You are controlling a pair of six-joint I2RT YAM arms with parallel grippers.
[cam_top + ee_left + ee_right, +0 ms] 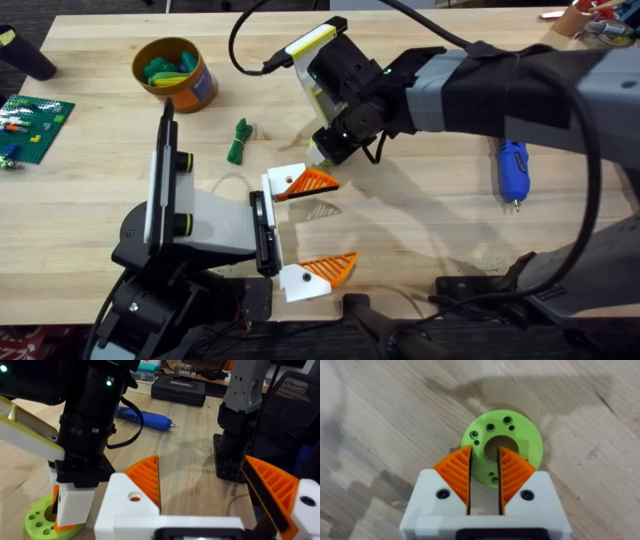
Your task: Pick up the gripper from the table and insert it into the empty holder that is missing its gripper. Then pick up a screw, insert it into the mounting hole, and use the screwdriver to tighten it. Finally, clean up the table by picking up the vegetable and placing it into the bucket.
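Right gripper (485,477) fingers narrowly parted over lime disc (501,450); left gripper (318,222) fingers spread wide. Vegetable (238,140) mid-desk: likely light, knobbly; pinch across its middle.

Right end effector (485,467) narrowly apart, over lime-green disc w/ holes (517,440), on table (380,425)

Blue screwdriver (512,170) flat on table (420,215); vegetable (238,140) nr bucket (177,75).
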